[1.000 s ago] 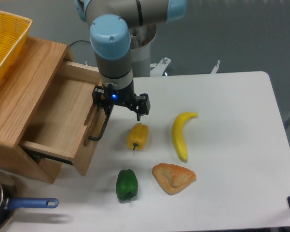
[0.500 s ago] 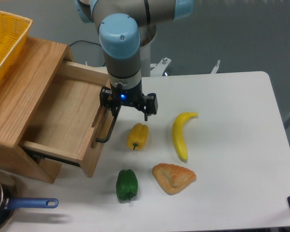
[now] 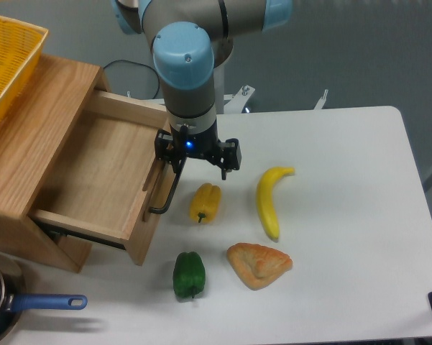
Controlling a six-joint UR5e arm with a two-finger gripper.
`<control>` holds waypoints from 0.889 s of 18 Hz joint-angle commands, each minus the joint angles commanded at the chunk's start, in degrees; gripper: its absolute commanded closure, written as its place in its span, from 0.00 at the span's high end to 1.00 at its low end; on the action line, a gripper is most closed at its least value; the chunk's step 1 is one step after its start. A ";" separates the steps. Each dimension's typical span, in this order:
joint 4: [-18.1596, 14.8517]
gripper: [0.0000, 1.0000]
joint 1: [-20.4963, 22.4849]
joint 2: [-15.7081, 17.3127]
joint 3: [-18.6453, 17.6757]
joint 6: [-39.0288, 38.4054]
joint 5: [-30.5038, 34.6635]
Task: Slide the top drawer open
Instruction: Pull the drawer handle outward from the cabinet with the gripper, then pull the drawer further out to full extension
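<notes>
My end effector (image 3: 199, 162) hangs over the upper end of the black handle (image 3: 167, 192) on the top drawer (image 3: 93, 180), a blue light glowing on its body just above the fingers. One finger stands on the drawer side of the bar, the other on the tabletop side, pointing down clear of the bar — the fingers look parted, but whether they actually press on the handle I cannot tell from this angle. The drawer sits pulled well out of the wooden cabinet (image 3: 36, 136) at the left of the white tabletop (image 3: 345, 237), its bare light-wood floor open to view and its front panel reaching out over the tabletop. A yellow basket (image 3: 3, 61) rests on the cabinet's top, at the far left. On the tabletop just beside the drawer front lies a yellow pepper (image 3: 205, 203); to its right a banana (image 3: 269, 201), and nearer the camera a green pepper (image 3: 189, 274) and a croissant (image 3: 259, 264). A dark pan with a blue handle (image 3: 43, 302) pokes in at the lower left corner, in front of the cabinet.
</notes>
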 joint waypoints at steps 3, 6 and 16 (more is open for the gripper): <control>0.00 1.00 0.44 0.00 0.09 0.00 0.00; 0.09 1.00 0.88 -0.09 0.18 0.18 0.00; 0.18 1.00 1.76 -0.53 0.70 1.41 0.61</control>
